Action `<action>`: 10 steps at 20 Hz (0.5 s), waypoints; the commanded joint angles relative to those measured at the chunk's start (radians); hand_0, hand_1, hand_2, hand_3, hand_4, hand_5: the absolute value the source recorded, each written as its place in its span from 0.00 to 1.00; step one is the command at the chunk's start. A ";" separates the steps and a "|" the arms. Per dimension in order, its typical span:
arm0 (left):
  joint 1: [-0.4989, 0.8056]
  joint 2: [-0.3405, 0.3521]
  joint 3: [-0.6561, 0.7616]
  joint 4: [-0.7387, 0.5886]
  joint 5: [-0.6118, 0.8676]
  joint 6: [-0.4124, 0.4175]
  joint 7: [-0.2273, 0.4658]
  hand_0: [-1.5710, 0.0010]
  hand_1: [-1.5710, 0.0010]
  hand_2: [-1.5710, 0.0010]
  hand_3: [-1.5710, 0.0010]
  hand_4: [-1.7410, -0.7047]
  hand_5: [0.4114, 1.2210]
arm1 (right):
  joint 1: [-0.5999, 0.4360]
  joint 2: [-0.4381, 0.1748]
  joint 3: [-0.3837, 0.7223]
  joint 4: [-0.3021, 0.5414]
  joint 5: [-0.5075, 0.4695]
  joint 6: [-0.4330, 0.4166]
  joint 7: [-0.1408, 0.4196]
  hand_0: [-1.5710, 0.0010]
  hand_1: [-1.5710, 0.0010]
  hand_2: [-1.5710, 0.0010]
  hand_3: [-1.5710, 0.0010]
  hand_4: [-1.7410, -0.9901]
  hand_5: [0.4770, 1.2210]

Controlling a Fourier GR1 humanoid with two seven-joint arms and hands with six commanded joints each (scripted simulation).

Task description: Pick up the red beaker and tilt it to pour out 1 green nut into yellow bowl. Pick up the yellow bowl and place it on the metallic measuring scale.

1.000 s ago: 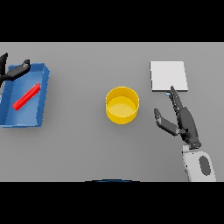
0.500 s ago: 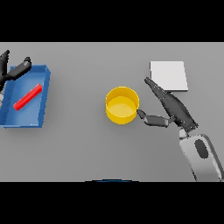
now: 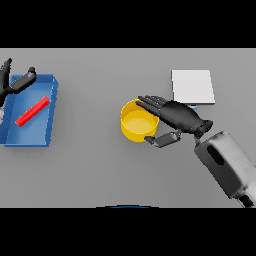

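Yellow bowl (image 3: 139, 121) sits mid-bench, and my right hand (image 3: 176, 117) has swung in from beside the scale to its rim, fingers (image 3: 150, 102) over the far edge, thumb at the near wall, half-curled, not yet clamped. So the lift is next, I judge. Farther right lies the metallic scale (image 3: 193, 87). My left hand (image 3: 14, 82) hovers, fingers relaxed, at the blue tray (image 3: 50, 107) holding a red piece (image 3: 33, 111).

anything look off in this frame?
Yes: the red beaker lies flat in the blue tray, not upright. No nut shows in the yellow bowl, which the right hand is closing around. The left hand hangs at the tray's far corner.
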 commanded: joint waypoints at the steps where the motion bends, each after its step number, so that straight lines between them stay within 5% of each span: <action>1: -0.003 0.001 0.001 0.001 0.001 -0.002 0.005 1.00 1.00 1.00 1.00 0.95 0.38 | -0.021 0.000 0.020 0.013 0.016 0.021 0.013 1.00 1.00 1.00 1.00 0.69 0.21; 10: 0.002 -0.011 0.022 0.026 0.019 -0.004 -0.045 1.00 1.00 1.00 1.00 0.92 0.39 | -0.115 0.007 0.123 0.143 0.090 0.068 -0.064 1.00 1.00 1.00 1.00 0.68 0.24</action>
